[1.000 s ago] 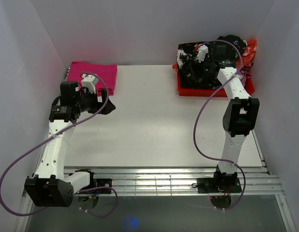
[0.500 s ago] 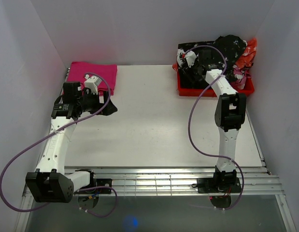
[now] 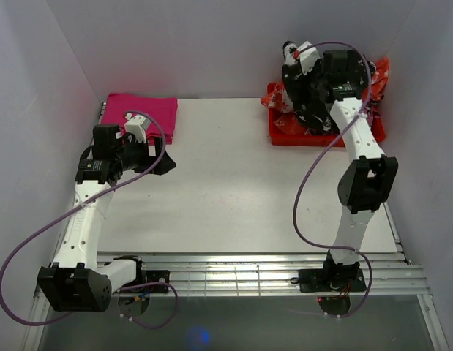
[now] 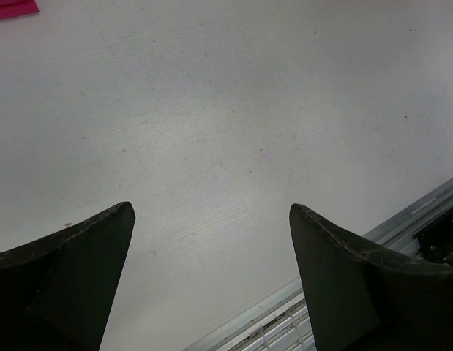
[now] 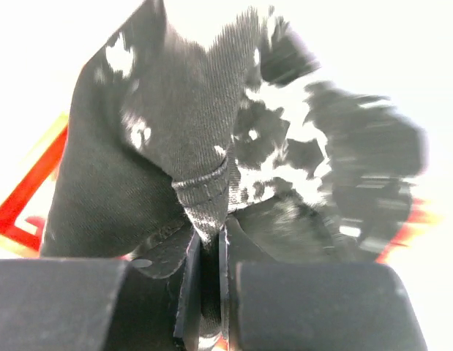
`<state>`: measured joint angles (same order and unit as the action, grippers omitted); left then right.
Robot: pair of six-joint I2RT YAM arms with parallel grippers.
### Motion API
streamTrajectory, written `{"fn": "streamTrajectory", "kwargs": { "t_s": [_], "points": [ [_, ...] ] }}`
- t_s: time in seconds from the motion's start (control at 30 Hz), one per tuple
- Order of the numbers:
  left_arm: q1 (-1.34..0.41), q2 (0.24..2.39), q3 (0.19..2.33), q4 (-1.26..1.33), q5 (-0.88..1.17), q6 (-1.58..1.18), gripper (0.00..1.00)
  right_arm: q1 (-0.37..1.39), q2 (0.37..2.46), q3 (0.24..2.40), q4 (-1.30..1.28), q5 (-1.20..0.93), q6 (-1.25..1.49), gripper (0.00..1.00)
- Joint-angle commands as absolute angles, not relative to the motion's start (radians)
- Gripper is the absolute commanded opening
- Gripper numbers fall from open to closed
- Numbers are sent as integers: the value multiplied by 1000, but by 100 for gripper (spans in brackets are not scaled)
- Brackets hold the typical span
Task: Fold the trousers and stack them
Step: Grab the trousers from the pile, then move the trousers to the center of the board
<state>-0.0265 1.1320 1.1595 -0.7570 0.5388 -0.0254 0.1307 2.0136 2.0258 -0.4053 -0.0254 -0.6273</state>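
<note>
Hanging in a crumpled bunch above the red bin (image 3: 285, 137) at the table's (image 3: 233, 190) far right corner, the black trousers (image 5: 160, 146) with white splotches are pinched by the right gripper (image 5: 210, 256), its jaws clamped together on a thin seamed fold. The pinch is narrow, so the fabric may slip free. Trailing cloth could also snag the bin's rim or drag up the orange-and-white garment (image 3: 381, 73) beside it. Bunched like this, the trousers show no readable long axis, and waist and legs cannot be told apart. The left gripper (image 4: 211, 212) hovers wide apart, holding nothing, near folded magenta cloth (image 3: 149, 110).
</note>
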Motion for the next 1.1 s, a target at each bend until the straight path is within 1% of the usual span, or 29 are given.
{"fn": "streamTrajectory", "kwargs": {
  "t_s": [0.0,0.1,0.2,0.43,0.53,0.73,0.77,0.83,0.87,0.97,1.07],
  "points": [
    [-28,1086,1164,-749,434,-43,98,126,1792,2108,-155,-6,-627,8],
    [-28,1110,1170,-764,336,-61,98,126,1711,2115,-92,-38,-614,8],
    [-26,1126,1186,-778,304,-64,98,129,1645,2137,-66,-121,-578,8],
    [-2,1137,1265,-799,351,-101,98,202,1510,2138,-12,-258,-468,8],
    [41,1138,1307,-798,365,-121,98,268,1471,2135,12,-317,-384,8],
    [142,1152,1396,-798,433,-208,98,484,1442,2132,55,-416,-261,8],
    [161,1155,1408,-798,440,-222,98,550,1442,2131,64,-419,-247,8],
    [222,1169,1451,-799,469,-261,98,615,1446,2134,83,-422,-235,8],
    [244,1173,1465,-799,482,-273,98,674,1448,2137,103,-416,-233,8],
    [310,1187,1519,-799,521,-313,98,759,1456,2140,142,-384,-224,8],
    [336,1196,1543,-796,549,-316,98,781,1444,2097,161,-345,-224,8]
  ]
}}
